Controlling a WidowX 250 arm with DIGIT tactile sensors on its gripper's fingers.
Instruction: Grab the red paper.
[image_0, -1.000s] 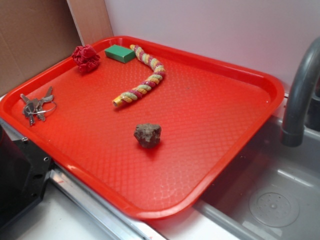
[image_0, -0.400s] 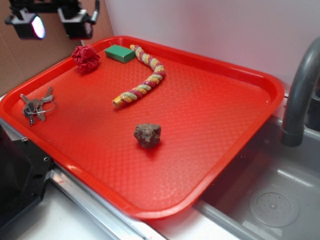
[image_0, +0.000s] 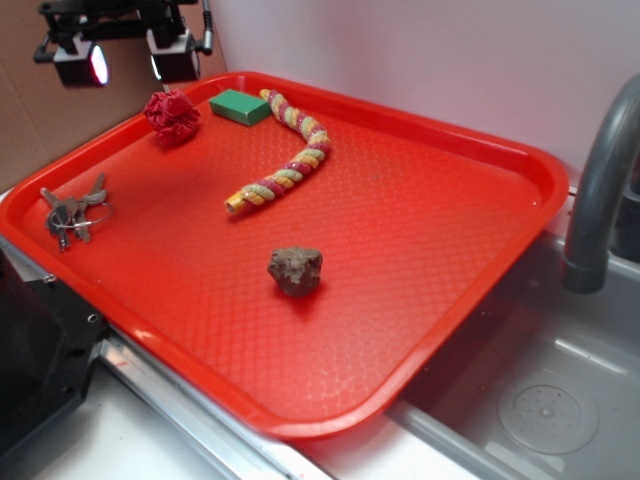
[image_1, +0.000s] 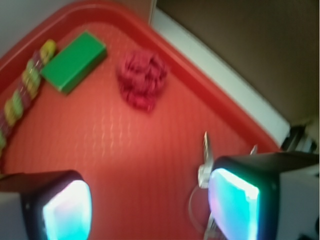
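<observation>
The red paper (image_0: 172, 116) is a dark-red crumpled ball lying in the far left corner of the red tray (image_0: 520, 170). In the wrist view the red paper (image_1: 142, 79) sits ahead of my fingers, beside the green block (image_1: 74, 61). My gripper (image_0: 125, 60) hangs high above the tray's far left edge, up and to the left of the paper. It is open, its two glowing pads wide apart with bare tray and part of the keys between them (image_1: 150, 205).
A green block (image_0: 240, 106) and a red, yellow and white rope (image_0: 287, 153) lie just right of the paper. Keys (image_0: 72, 213) rest at the tray's left edge, a brown rock (image_0: 296, 270) near its middle. A sink and faucet (image_0: 600, 190) stand on the right.
My gripper came into the exterior view at the top left and has moved to the right, closer to the paper. Nothing on the tray has moved.
</observation>
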